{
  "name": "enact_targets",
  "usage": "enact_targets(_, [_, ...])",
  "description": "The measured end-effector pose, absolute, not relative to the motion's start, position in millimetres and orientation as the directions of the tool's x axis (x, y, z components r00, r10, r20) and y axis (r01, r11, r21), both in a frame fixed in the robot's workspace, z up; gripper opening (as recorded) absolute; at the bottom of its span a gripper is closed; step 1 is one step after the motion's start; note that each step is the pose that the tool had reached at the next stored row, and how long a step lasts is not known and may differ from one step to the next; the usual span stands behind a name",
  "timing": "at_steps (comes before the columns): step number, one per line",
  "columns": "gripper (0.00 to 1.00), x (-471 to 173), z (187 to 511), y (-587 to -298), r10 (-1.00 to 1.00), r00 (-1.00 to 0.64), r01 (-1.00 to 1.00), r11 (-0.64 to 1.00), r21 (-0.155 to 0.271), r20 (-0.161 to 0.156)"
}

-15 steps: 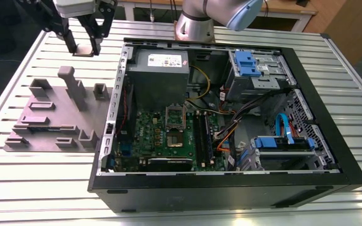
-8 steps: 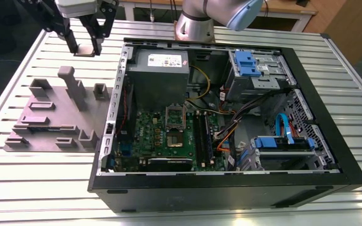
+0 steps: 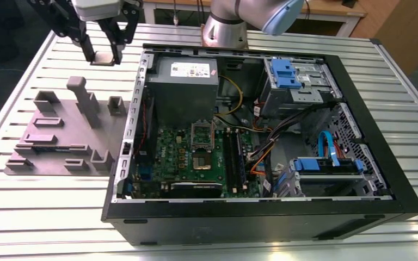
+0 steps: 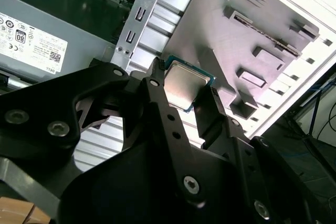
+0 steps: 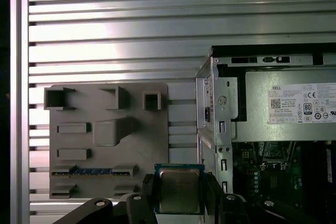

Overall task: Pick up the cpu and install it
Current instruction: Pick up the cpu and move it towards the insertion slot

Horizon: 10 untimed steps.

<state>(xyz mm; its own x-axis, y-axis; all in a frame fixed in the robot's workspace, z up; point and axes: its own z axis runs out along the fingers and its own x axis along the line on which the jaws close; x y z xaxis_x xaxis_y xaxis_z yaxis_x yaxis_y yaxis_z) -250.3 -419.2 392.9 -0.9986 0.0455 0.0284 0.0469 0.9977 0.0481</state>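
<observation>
My gripper hangs above the slatted table, to the exterior view's left of the open computer case and above the far end of the grey holder block. It is shut on the cpu, a small square chip. In both wrist views the cpu shows its silver-grey top and thin dark rim, pinched by its edges between the black fingers. Inside the case, the motherboard's socket lies uncovered with its metal latch frame swung up.
The grey holder block carries raised slots and posts, one tall post standing just below the gripper. The case holds a grey power supply, blue drive cages, memory slots and loose cables. The arm's base stands behind the case.
</observation>
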Motion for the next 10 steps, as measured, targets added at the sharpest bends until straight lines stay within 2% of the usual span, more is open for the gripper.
enact_targets(10, [0.47,-239.2,392.5,-419.2,0.046,-0.999,0.047,0.998,0.048,0.028])
